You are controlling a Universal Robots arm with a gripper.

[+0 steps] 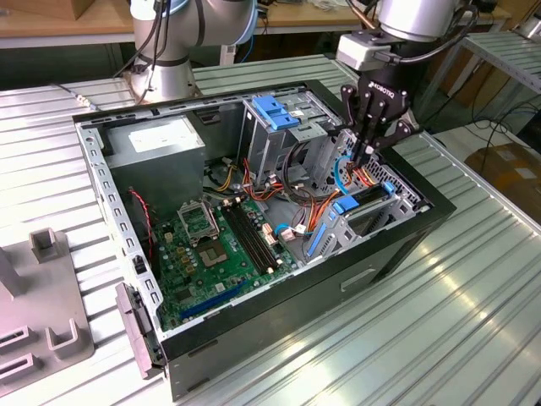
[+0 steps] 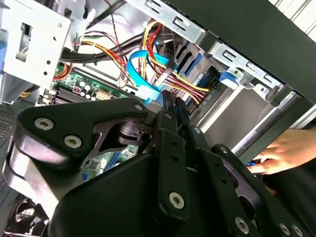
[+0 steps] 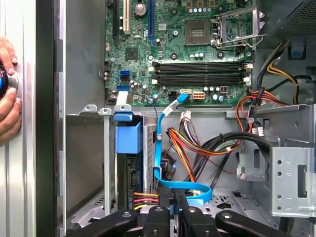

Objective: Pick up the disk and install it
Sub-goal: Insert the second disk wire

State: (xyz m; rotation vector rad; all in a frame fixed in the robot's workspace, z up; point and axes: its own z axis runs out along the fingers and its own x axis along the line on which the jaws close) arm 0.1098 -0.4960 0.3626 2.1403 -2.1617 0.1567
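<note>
**bench_rat:** Where's the disk (image 1: 372,199) at? Can't spot it in the claw.

**looseScrew:** It's in the computer case (image 1: 338,279), standing on edge in the bay at the exterior view's right end. In the first wrist view you can see its dark body (image 3: 132,177) with the blue rail (image 3: 127,138) on it, right against the case's side wall.

**bench_rat:** And the gripper (image 1: 358,156)?

**looseScrew:** It hangs just above that end of the case with its fingers (image 3: 165,210) pinched almost together and pointing down. There's most likely a cable between them. It's in among the wiring, and the light blue data cable (image 3: 159,148) loops right by the tips. The disk is just beside it, not touching as far as I can tell.

**bench_rat:** Anything else in there?

**looseScrew:** The green motherboard (image 1: 211,245) is on the case floor. The grey power-supply box (image 1: 156,148) sits in the far left corner, and the drive cage with the blue handle (image 1: 275,112) is to its right. There's also a person's hand (image 3: 7,94) resting outside the case wall, fingers around something small and blue.
</note>
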